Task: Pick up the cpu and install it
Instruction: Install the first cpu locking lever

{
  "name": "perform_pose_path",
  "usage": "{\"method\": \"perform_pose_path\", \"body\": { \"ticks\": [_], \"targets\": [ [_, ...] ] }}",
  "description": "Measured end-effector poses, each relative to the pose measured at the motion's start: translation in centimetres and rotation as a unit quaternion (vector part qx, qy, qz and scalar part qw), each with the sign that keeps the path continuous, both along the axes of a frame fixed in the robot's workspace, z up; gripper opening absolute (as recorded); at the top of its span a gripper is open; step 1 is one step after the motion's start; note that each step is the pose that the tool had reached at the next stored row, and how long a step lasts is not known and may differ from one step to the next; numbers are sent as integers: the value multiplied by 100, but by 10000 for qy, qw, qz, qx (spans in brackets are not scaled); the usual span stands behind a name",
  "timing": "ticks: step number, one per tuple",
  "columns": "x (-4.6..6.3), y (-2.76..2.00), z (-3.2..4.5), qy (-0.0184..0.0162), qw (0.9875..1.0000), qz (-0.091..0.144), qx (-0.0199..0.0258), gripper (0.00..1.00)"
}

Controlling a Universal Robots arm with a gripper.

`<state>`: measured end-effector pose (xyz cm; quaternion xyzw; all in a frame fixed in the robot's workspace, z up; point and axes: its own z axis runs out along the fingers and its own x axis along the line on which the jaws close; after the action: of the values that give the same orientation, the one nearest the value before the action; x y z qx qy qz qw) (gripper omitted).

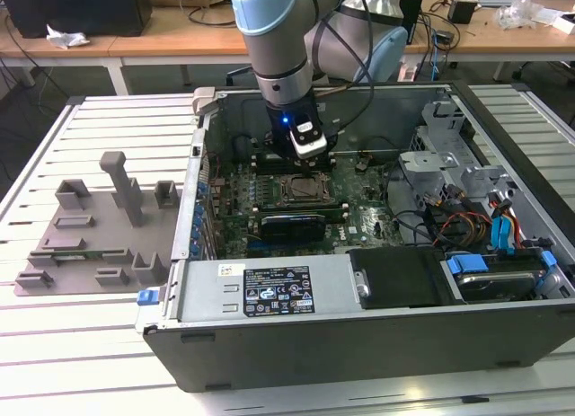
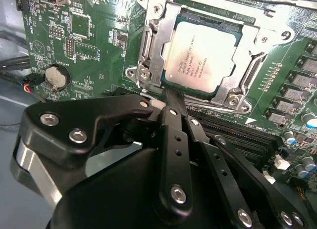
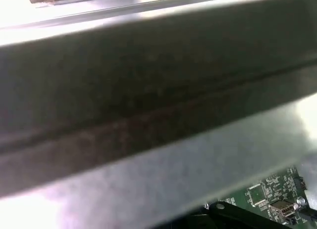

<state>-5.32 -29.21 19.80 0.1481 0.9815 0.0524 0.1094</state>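
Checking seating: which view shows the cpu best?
The second wrist view: the cpu lies in its socket, top plainly visible. In the exterior view it's too small to judge; the first wrist view faces a metal wall.

A flat, square, silvery-topped cpu (image 2: 200, 56) lies inside a socket (image 2: 148, 43) with a metal frame, on a green circuit board (image 2: 99, 51). The black jointed gripper (image 2: 172, 103) reaches up to the frame's edge just beside the cpu; contact cannot be told. A round silver coin cell (image 2: 55, 76) sits well apart, and long black slots (image 2: 237, 132) run beside the socket.
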Motion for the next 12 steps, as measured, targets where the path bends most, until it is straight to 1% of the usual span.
{"method": "perform_pose_path", "body": {
  "ticks": [3,5,9,10,11,12],
  "targets": [
    [0,-1,9,-1,10000,1,0,11],
    [1,0,45,0,10000,0,1,11],
    [1,0,91,-1,10000,-6,1,11],
    [1,2,91,-2,10000,-8,6,11],
    [-2,4,93,-1,10000,-11,43,11],
    [-4,7,93,-1,10000,-12,63,11]
  ]
}}
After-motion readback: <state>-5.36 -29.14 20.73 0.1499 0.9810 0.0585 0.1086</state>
